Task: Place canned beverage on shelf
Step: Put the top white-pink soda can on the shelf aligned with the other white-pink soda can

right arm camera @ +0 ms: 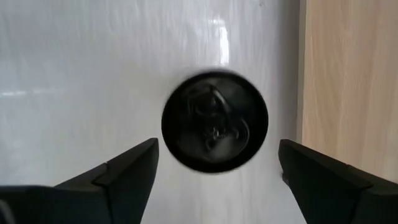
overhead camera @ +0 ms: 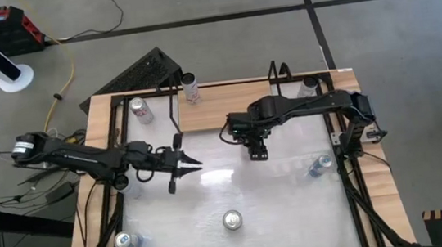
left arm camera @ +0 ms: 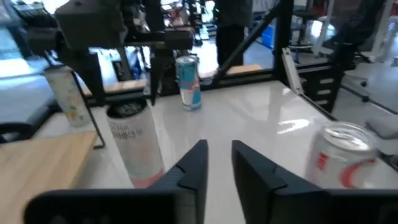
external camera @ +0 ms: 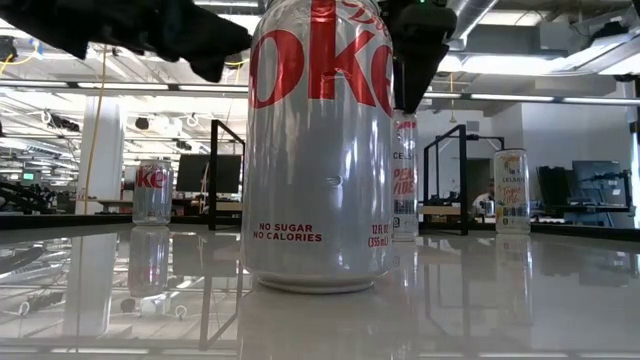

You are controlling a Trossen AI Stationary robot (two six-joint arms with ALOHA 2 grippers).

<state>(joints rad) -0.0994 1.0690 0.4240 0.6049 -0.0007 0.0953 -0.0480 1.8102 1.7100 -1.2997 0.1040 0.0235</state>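
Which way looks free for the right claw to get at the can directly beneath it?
Probably straight down: the right claw hangs open above the can, its fingers wider than the can's top, nothing between.

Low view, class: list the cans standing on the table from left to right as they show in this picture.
Small silver Coke can → large Diet Coke can up close → slim can with pink lettering, partly behind it → pale slim can.

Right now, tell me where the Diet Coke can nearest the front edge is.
In the high view the Diet Coke can stands alone on the white tabletop, front centre, with both grippers farther back.
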